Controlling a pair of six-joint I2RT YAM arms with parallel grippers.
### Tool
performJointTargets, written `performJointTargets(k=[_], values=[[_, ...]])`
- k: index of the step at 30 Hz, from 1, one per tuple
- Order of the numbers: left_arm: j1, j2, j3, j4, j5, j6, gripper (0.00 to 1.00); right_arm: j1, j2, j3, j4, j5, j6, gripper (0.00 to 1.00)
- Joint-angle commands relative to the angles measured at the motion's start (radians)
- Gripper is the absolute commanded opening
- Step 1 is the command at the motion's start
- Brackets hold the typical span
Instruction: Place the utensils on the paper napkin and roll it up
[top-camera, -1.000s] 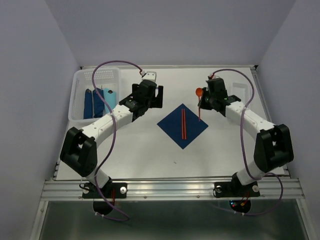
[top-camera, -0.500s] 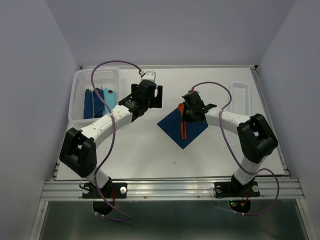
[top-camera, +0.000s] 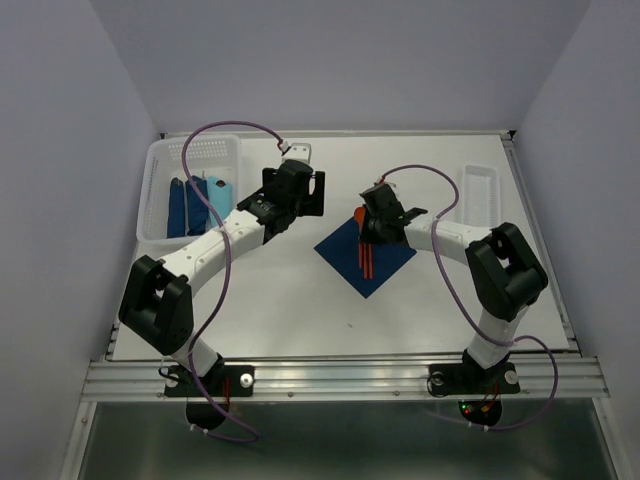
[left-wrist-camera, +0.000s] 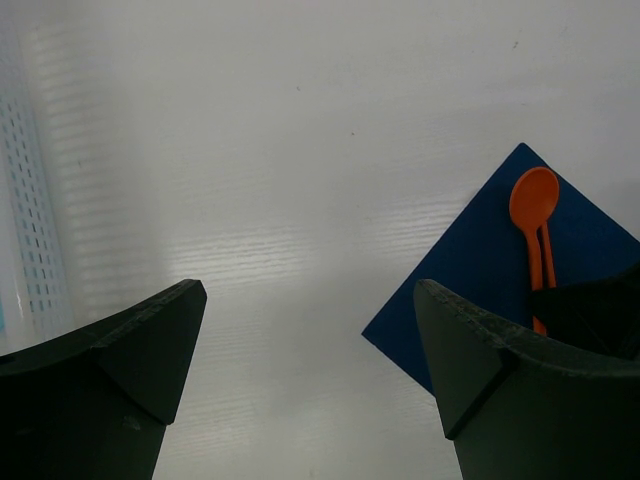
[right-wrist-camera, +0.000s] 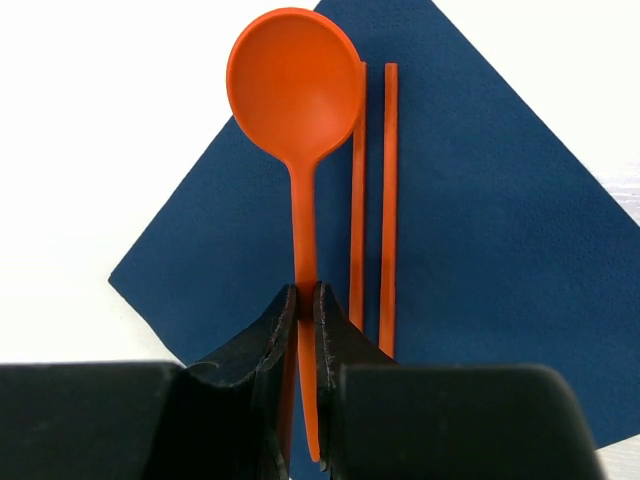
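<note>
Your right hand (right-wrist-camera: 305, 300) pinches the orange spoon (right-wrist-camera: 295, 95) by its handle over the paper napkin (right-wrist-camera: 480, 250) at mid-counter (top-camera: 280, 300), just beside two orange chopsticks (right-wrist-camera: 388, 200) lying there. Your left hand (left-wrist-camera: 305, 300) hangs spread, left of the napkin.

Light is soft and even from above, with faint shadows. The table (left-wrist-camera: 300, 150) looks dim grey in the left wrist view, with the basket's edge clear. Near fingers (left-wrist-camera: 90, 400) look dark and blurred; the spoon (right-wrist-camera: 295, 90) is sharp.
</note>
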Motion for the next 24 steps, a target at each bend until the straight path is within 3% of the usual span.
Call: performJointTargets(k=[1,24], values=[[-0.002,-0.036,-0.008,0.02,-0.026,-0.005,0.99,0.007,0.007,0.03,0.044,0.032,0.009,0.01],[-0.002,-0.035,-0.011,0.02,-0.018,-0.008,0.99,0.034,-0.039,-0.021,0.016,0.075,-0.002,0.02]])
